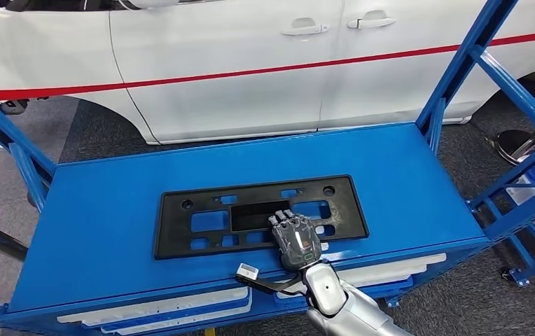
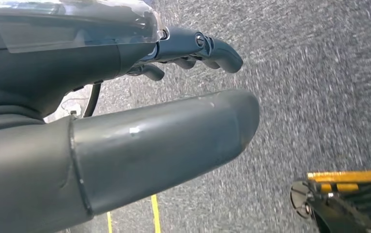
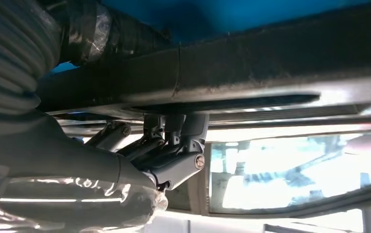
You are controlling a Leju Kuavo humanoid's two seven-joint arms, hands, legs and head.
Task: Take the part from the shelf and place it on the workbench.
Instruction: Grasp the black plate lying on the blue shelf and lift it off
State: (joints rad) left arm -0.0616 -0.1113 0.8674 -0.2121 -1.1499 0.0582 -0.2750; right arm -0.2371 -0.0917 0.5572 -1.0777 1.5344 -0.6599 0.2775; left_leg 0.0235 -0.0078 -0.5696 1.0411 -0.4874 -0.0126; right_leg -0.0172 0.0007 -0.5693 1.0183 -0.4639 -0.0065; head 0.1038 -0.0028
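**Plate bracket held above the workbench**

The black licence-plate bracket [image 1: 261, 215] is held up over the blue workbench [image 1: 96, 231]. The right hand [image 1: 295, 241] grips its near edge, fingers curled through an opening. The left hand [image 2: 125, 141] hangs over the floor, fingers loosely apart, holding nothing.

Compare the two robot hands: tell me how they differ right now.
The right robot hand holds the black part above the blue workbench; the left robot hand hangs over grey carpet, touching nothing. The right's fingers hook through an opening in the part; the left's fingers curl loosely, holding nothing. Both have dark fingers.
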